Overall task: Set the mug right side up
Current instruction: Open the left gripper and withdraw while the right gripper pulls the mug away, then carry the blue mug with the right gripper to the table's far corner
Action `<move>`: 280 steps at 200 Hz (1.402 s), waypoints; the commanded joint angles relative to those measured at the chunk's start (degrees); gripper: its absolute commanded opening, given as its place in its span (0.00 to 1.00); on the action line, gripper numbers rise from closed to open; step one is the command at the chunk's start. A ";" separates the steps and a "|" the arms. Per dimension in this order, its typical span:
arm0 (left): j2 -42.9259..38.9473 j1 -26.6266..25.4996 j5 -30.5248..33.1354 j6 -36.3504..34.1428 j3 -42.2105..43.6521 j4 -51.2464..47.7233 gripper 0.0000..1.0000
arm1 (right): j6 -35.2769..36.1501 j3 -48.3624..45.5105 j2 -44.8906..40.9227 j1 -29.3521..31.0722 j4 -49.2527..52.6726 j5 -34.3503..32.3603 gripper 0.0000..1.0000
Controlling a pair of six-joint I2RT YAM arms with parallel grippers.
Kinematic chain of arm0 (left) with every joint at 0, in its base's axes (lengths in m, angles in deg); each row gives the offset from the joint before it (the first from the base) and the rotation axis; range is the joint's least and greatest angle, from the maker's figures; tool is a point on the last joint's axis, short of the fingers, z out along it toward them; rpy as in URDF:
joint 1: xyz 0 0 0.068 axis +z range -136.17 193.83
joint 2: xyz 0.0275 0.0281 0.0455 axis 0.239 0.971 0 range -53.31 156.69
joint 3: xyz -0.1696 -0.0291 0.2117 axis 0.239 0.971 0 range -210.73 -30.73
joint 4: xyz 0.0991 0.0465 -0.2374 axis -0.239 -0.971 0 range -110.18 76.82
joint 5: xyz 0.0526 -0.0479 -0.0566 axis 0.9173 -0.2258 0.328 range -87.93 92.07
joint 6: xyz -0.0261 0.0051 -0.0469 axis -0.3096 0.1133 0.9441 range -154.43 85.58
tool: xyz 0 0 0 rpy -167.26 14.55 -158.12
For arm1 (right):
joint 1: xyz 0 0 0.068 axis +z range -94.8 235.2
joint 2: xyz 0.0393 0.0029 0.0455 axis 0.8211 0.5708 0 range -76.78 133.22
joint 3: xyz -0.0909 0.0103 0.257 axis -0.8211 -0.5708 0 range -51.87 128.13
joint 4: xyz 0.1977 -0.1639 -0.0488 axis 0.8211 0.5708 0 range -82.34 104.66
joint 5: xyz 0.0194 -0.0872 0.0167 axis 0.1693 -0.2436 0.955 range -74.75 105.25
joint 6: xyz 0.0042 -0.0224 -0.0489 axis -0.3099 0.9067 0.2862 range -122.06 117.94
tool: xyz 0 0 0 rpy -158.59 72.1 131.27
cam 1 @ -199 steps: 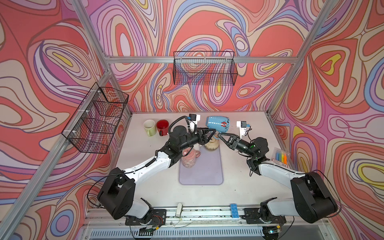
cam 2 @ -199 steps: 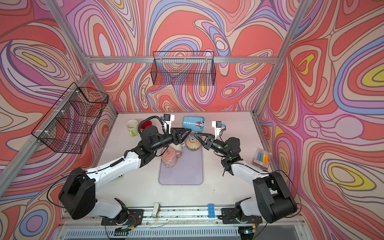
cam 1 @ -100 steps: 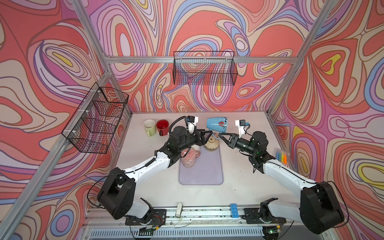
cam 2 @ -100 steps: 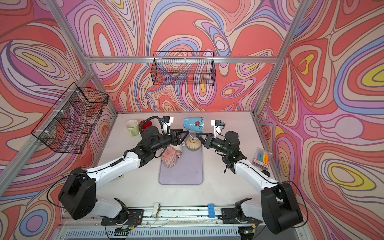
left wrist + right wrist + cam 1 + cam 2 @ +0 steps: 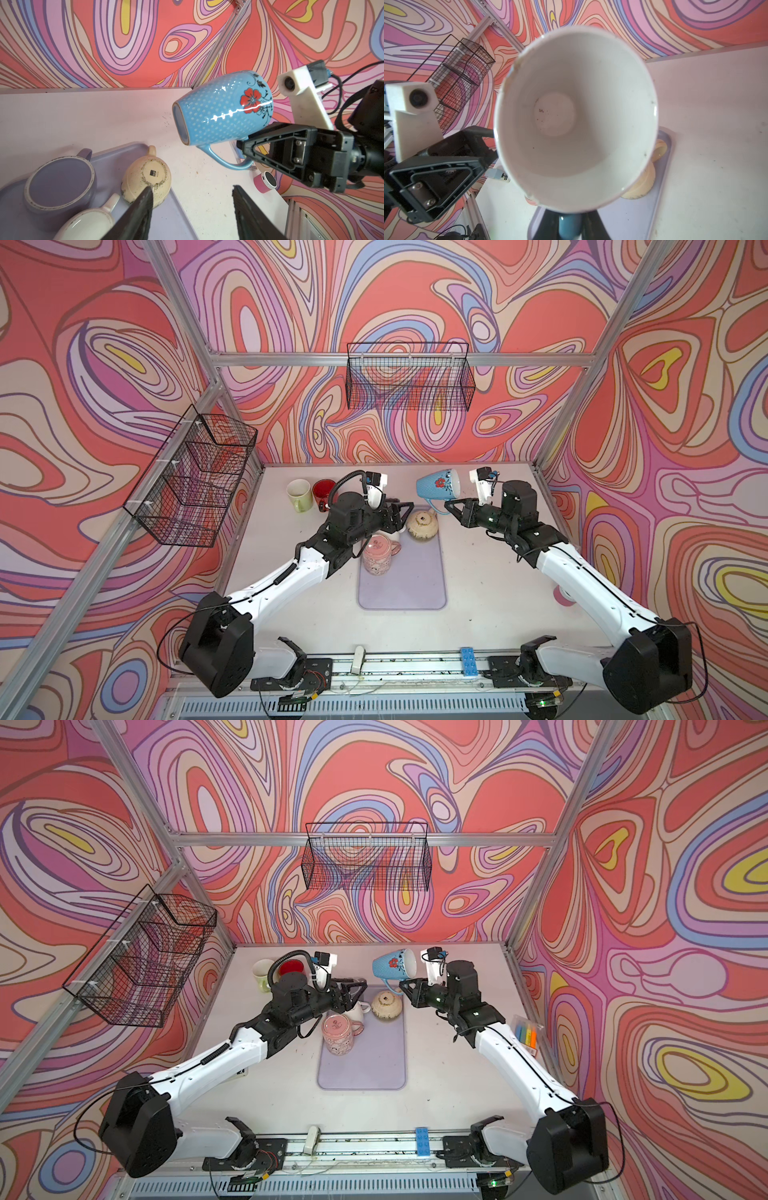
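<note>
Blue mug (image 5: 438,486), mid-flip, held sideways by its handle (image 5: 218,159) in the clamped right gripper (image 5: 449,505); left gripper (image 5: 406,508) parted, empty. Next: rotate rim upward.

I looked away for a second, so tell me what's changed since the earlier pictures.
The right gripper, shut on the handle of the mug, raised its wrist, tilting the airborne mug slightly. The left gripper drew back a little, jaws open and empty. The cups on the mat, the green mug and the red mug stayed put.
</note>
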State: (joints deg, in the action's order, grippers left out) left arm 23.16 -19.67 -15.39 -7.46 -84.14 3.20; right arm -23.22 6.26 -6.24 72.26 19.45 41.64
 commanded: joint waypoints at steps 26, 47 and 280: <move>-5.10 0.36 5.15 -6.72 -4.40 -17.29 0.63 | 10.06 10.58 0.97 0.17 16.78 -12.84 0.00; -7.44 0.44 9.97 -9.99 -8.81 -29.34 0.63 | 12.71 14.47 2.90 0.08 21.95 -17.38 0.00; -23.03 3.44 16.99 -24.71 1.00 -46.46 0.61 | 23.73 38.57 34.25 -9.14 32.22 -36.46 0.00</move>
State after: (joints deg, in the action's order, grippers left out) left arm 0.45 -16.45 1.49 -30.87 -83.66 -43.59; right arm 0.01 41.82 26.09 63.77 56.93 5.84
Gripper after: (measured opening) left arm 0.616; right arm 0.155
